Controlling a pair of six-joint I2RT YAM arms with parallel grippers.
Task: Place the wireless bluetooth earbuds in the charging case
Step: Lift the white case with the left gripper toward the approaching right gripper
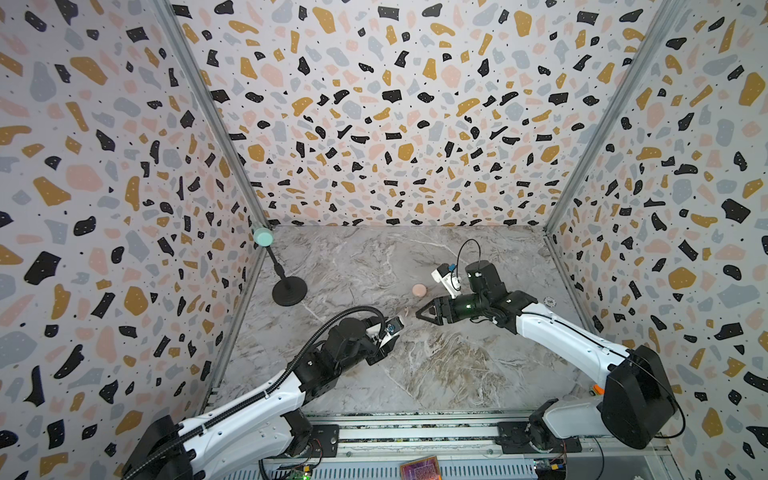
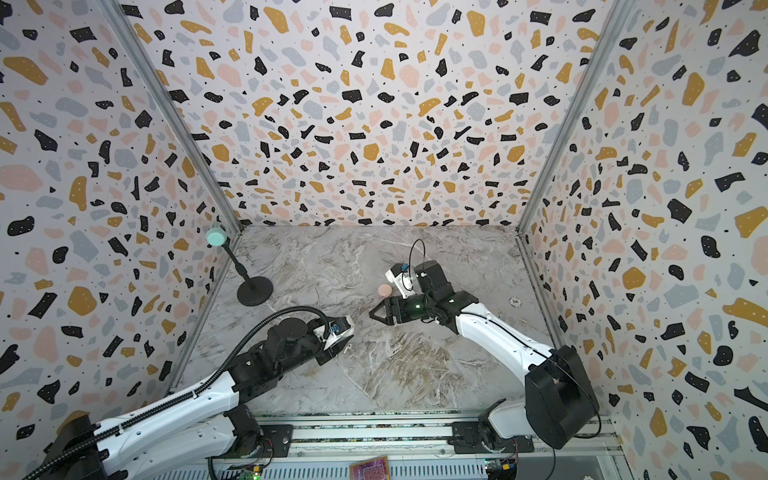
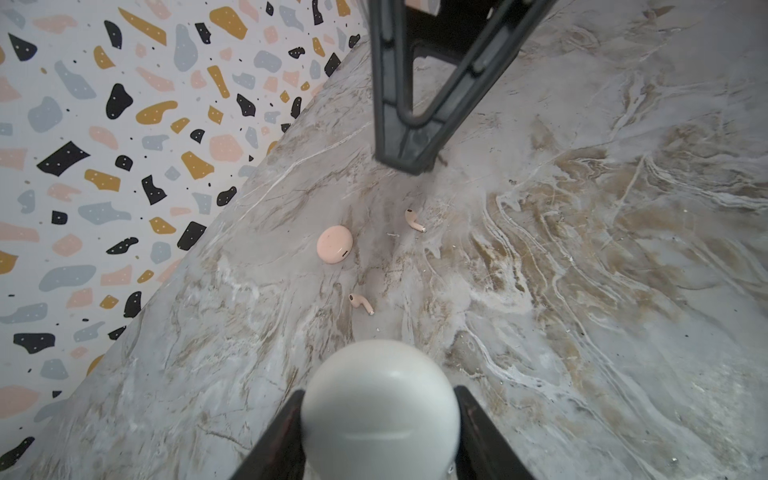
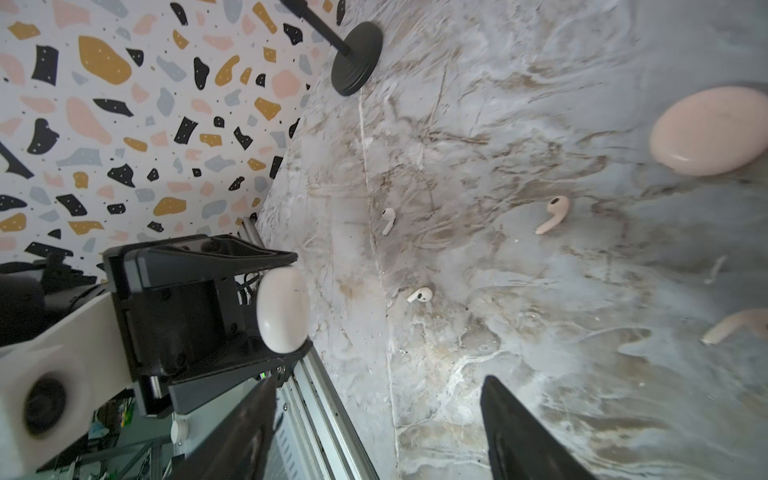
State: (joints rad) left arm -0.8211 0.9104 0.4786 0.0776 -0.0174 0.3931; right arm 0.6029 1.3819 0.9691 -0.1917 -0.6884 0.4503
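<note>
Four earbuds loose on the table [image 4: 540,374]: white earbuds [image 4: 388,220] under left gripper [image 3: 380,409], pink earbuds [image 4: 552,214] beside pink case [image 4: 710,131], mid-table. Left gripper clamps white case [image 3: 380,390], lid looks shut. Right gripper [image 4: 380,380] spread, empty, centre. Likely step: opening the case; next needs right gripper on lid.
</note>
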